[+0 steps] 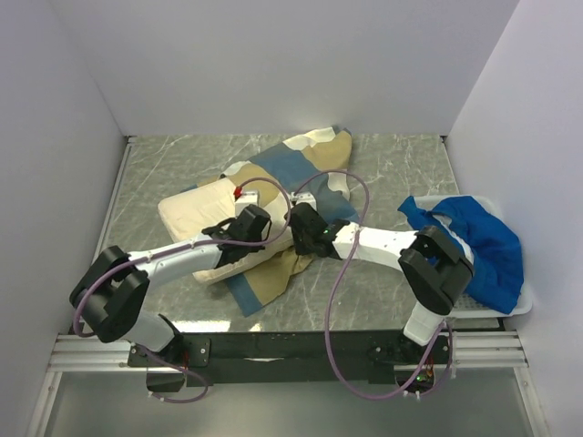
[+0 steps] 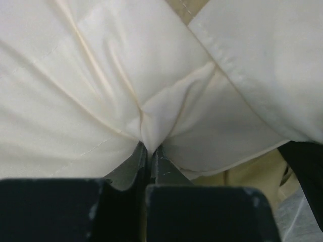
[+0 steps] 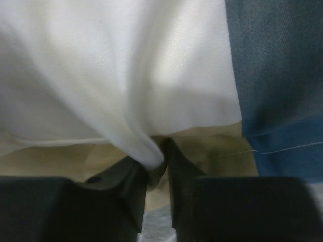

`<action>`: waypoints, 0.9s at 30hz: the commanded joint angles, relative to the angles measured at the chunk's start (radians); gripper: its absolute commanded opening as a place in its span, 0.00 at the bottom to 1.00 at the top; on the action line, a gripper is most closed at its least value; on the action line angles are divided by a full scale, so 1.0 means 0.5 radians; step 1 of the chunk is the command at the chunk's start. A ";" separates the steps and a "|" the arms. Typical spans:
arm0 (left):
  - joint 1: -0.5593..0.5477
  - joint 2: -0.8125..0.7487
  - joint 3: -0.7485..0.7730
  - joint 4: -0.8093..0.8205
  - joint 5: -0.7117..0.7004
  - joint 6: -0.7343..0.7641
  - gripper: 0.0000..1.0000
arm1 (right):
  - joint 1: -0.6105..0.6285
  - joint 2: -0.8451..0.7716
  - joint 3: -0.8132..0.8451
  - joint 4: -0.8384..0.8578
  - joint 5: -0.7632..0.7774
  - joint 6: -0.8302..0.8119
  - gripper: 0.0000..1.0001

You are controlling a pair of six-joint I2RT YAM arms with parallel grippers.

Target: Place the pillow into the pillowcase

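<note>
My left claw (image 2: 150,151) is pinching a pucker of the cream, quilted pillow (image 1: 191,214), centre-left in the top view. My right claw (image 3: 157,162) nips a white fold of the tan-and-blue pillowcase (image 1: 305,155) mid-frame. Bare table (image 1: 401,168) lies upper right, and a blue cloth (image 1: 487,241) sits at the right edge.

One pillow (image 1: 187,212); one pillowcase (image 1: 296,162); one blue cloth (image 1: 487,241); one basket (image 1: 506,310); two arms: left arm (image 1: 173,259), right arm (image 1: 383,243).

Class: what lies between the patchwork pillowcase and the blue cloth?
In the top view, bare grey tabletop lies between pillowcase and blue cloth, crossed by my right arm and its purple cable.
</note>
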 commanded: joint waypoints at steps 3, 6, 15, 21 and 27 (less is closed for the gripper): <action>0.047 -0.029 0.058 0.233 0.288 -0.160 0.01 | 0.029 -0.194 0.442 -0.396 0.255 0.060 0.00; 0.136 -0.121 0.104 0.301 0.344 -0.396 0.01 | 0.167 -0.243 0.764 -0.568 0.289 0.017 0.00; 0.636 -0.425 0.016 0.745 0.727 -0.845 0.01 | 0.489 -0.255 0.658 -0.419 0.188 0.174 0.00; 0.763 -0.575 -0.012 0.813 0.850 -0.799 0.01 | 0.348 -0.219 0.622 -0.369 0.141 0.119 0.00; 0.520 -0.566 0.227 0.608 0.725 -0.655 0.01 | 0.351 -0.246 1.477 -0.731 0.237 -0.077 0.00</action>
